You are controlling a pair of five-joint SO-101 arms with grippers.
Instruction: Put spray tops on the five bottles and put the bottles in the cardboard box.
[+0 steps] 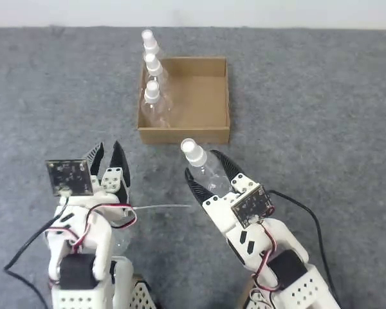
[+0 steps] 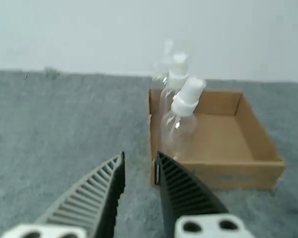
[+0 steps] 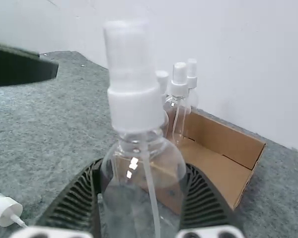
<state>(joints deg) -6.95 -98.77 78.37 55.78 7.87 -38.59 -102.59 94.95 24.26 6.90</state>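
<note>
Here, your right fingers [image 1: 228, 166] clamp a capped spray bottle [image 1: 194, 153] at frame centre, below the cardboard box [image 1: 183, 135]; a careless swing could topple three bottles [image 1: 153, 96] along its left wall. Left fingers [image 1: 119, 158] sit narrowly parted, empty.

Prob. robotics lab bench — grey felt mat [image 1: 321, 96], plain white wall [image 2: 89, 34] behind.

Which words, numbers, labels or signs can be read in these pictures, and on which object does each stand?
None can be read.
The cardboard box and the clear bottles show no legible print or label.
The circuit boards on both wrists carry markings too small to read.
</note>
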